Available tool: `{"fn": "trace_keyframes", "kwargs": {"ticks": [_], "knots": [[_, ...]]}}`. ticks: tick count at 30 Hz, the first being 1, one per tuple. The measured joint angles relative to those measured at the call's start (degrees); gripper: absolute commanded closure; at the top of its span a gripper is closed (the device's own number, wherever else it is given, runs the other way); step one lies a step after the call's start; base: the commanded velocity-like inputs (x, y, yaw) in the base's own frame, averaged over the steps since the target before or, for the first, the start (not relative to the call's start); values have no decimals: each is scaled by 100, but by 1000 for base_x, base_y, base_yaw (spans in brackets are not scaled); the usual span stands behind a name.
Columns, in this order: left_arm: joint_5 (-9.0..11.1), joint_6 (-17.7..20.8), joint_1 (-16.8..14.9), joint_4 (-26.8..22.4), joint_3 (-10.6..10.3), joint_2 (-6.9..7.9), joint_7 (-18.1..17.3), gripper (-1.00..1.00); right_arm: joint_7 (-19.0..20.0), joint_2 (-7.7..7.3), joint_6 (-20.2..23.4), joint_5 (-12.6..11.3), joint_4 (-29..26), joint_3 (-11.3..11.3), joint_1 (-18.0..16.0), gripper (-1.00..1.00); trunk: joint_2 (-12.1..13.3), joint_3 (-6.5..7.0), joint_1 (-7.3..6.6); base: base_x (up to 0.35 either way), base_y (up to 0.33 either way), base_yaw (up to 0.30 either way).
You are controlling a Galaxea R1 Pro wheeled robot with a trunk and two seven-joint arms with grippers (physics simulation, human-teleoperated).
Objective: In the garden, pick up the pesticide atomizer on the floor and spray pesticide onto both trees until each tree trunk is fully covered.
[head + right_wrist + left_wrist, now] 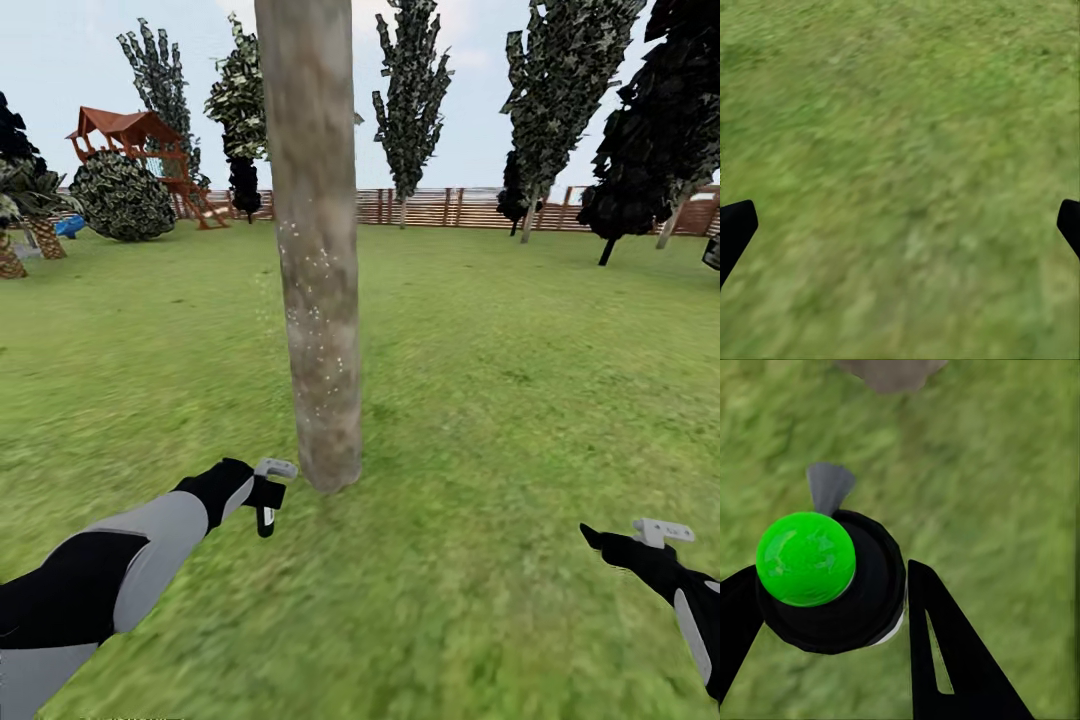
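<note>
A thick beige-grey mottled tree trunk (320, 250) rises from the grass floor (500, 400) straight ahead, with white specks scattered over its middle. My left gripper (265, 500) hangs just left of the trunk's foot, shut on the pesticide atomizer (266, 516), a small black bottle with a pale label. In the left wrist view the atomizer (832, 585) sits between my two black fingers (945, 660), a green ball on its top and a grey nozzle (829, 486) facing the trunk's base (891, 371). My right gripper (600, 542) hovers low at the right, open over bare grass (900, 150).
A brown slat fence (440, 207) closes the lawn at the back, with several tall trees (410, 90) along it. A near-black tree (650, 130) stands at far right. A round bush (122, 195) and a red-roofed play tower (140, 140) stand back left.
</note>
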Motion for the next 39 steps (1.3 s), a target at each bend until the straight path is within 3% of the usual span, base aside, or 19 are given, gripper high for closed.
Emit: {"fn": "trace_keyframes", "kwargs": {"ticks": [22, 32, 39], "knots": [[-9, 0, 0, 3, -5, -81, 0, 100, 0, 0, 2, 0, -1, -3, 1, -100, 0, 0, 0, -91, -298, 27], [-7, -3, 0, 3, -6, -85, 0, 100, 0, 0, 6, 0, -1, -3, 0, -100, 0, 0, 0, -1, -313, 228], [-5, -7, 0, 3, -5, -85, 0, 100, 0, 0, 5, 1, -1, -3, -1, -100, 0, 0, 0, 0, -62, 255]]}}
